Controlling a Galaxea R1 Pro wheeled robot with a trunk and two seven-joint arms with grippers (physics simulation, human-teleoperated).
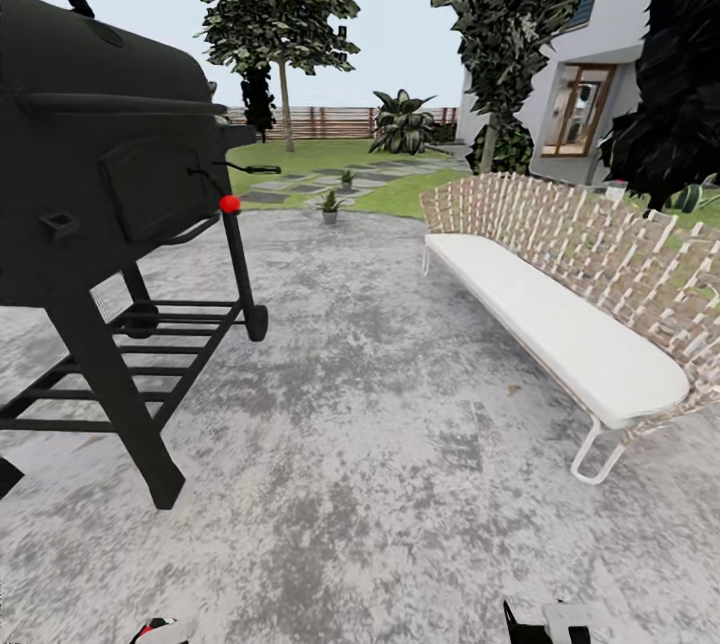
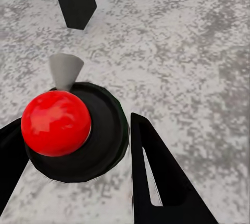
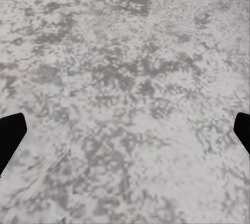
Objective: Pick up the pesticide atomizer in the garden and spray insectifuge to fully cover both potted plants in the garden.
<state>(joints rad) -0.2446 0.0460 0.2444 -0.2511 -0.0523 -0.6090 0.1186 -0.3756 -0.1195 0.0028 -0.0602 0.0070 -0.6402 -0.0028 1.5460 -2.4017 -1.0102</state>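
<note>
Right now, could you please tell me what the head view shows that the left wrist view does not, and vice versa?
Head view: a black barrel-shaped grill, a woven bench with a white cushion, and beyond the paving two small green potted plants in grey pots. Left wrist view: close up, the dark round pesticide atomizer with its red ball top and grey nozzle, held between the left gripper's black fingers. Both: the mottled grey paving and a black grill leg.

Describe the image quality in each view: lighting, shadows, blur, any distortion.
Head view: flat, even lighting with no clear cast shadows; the black barrel grill bulges at the frame edge, and the two small grey-potted plants are distant and soft. Left wrist view: the red ball on the dark round object looks close and sharp-edged. Right wrist view: the mottled grey paving is smeared, without glare.
</note>
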